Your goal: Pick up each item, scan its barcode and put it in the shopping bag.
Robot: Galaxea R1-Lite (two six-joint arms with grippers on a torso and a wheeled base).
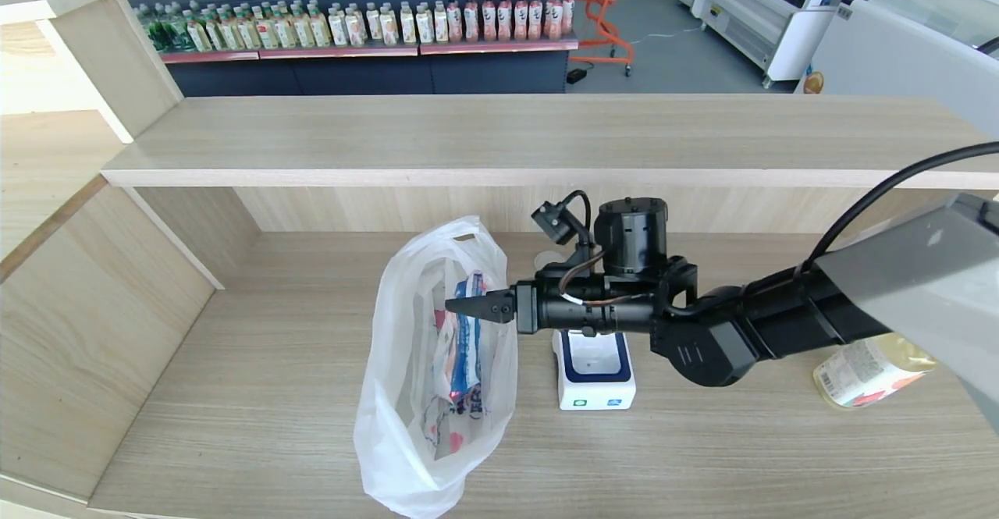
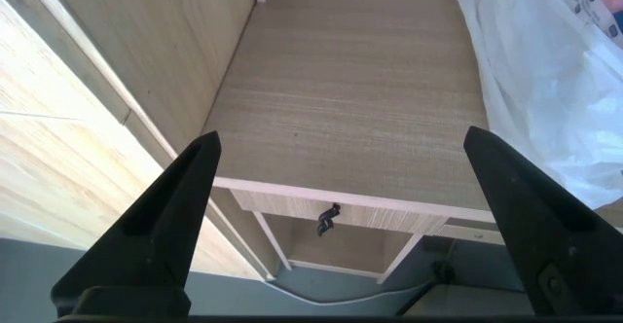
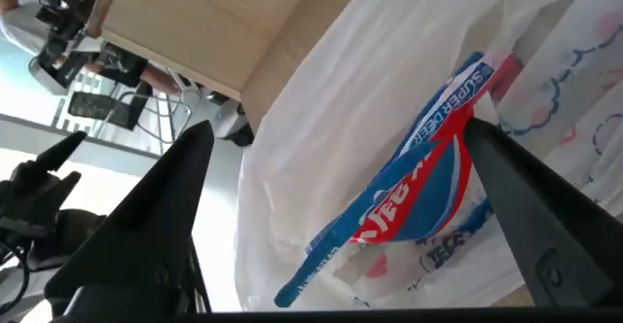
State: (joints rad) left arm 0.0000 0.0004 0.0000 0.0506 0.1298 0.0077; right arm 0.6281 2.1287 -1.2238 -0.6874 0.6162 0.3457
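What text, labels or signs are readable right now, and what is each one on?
On the blue-and-red packet in the shopping bag: white lettering, creased and slanted, so only the word "SUPER" reads reliably.
On the bottle lying on the counter: a printed label, too small to read.
On the scanner: one green and one blue square mark, no legible words.
On the shelf bottles: labels too small to read.

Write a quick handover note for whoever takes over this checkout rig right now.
Left gripper: open, empty, by the near edge of the wooden counter.
Right gripper: open, at the mouth of the white plastic shopping bag.
Done: the blue, red and white packet is in the bag.
To do: the clear bottle of yellow liquid lies on the counter, right of the white-and-blue scanner. Scan it and bag it.
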